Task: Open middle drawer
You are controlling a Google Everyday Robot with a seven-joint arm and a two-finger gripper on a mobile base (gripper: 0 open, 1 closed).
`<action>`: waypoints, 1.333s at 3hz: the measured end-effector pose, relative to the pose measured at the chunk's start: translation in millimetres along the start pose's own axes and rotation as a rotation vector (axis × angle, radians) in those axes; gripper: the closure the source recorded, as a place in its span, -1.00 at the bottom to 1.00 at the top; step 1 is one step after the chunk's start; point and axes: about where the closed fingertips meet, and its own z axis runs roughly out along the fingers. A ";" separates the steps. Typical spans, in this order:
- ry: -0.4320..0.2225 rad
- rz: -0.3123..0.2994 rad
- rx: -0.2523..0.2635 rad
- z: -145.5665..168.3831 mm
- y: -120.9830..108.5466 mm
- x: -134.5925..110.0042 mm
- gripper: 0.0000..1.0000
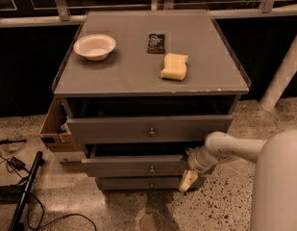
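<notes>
The middle drawer (133, 166) is the grey front with a small round knob (151, 169), below the pulled-out top drawer (148, 129). It stands a little way out of the cabinet, with a dark gap above it. My gripper (188, 180) is at the right end of the middle drawer's front, low against its corner, on the end of my white arm (229, 150), which reaches in from the right. The gripper is well right of the knob. The bottom drawer (138, 183) sits just under it.
On the cabinet top (138, 71) are a white bowl (94, 46), a yellow sponge (174, 66) and a dark packet (156, 43). A cardboard box (54, 126) stands at the cabinet's left side. Cables and a black pole (24, 191) lie on the floor at left. A white post (282, 76) stands at right.
</notes>
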 end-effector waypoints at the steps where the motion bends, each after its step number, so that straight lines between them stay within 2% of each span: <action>1: 0.005 0.008 -0.055 -15.6 18.0 8.4 -1.00; 4: 0.039 0.060 -0.279 -58.3 86.4 42.8 -1.00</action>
